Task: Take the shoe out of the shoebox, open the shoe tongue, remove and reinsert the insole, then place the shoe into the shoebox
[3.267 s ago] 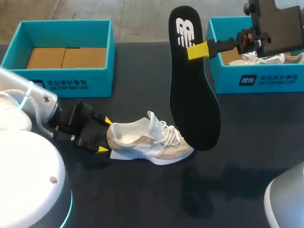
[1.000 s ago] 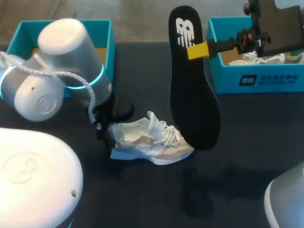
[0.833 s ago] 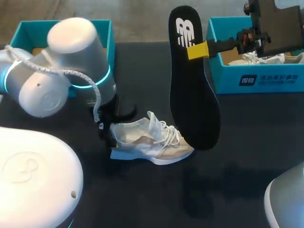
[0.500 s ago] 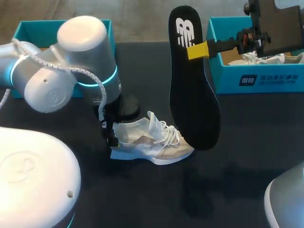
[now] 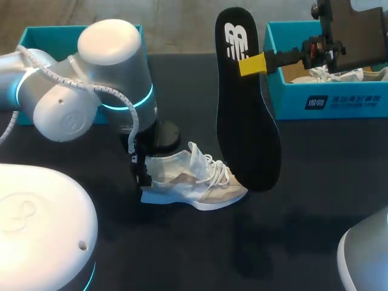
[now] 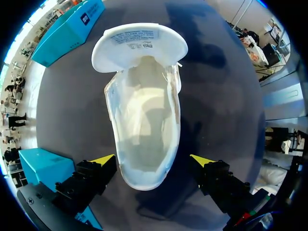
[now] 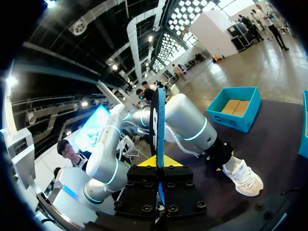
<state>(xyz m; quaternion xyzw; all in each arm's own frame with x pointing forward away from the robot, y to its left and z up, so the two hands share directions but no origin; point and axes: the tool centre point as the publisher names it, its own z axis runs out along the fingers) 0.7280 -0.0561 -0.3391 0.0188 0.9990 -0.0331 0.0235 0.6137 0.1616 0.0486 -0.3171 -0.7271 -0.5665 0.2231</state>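
A white shoe [image 5: 194, 179] lies on its sole on the dark table, tongue [image 6: 139, 45] folded forward and its inside bare. My left arm [image 5: 103, 85] stands over the heel and hides its gripper in the head view. In the left wrist view my left gripper [image 6: 153, 160] looks straight down into the shoe [image 6: 144, 110], open, one yellow tip on each side of the heel with a gap at both. My right gripper [image 5: 253, 63] is shut on a black insole [image 5: 245, 109], held upright above the table behind the toe. The right wrist view shows the insole [image 7: 157, 120] edge-on between the fingers.
A teal shoebox [image 5: 42, 29] stands at the back left, partly behind my left arm. A second teal shoebox [image 5: 327, 100] at the back right holds another white shoe [image 5: 333, 74]. Bare dark table lies in front of the shoe.
My left arm has swung from beside the heel to stand above it, edging right over the last second. The right arm and the insole have not moved.
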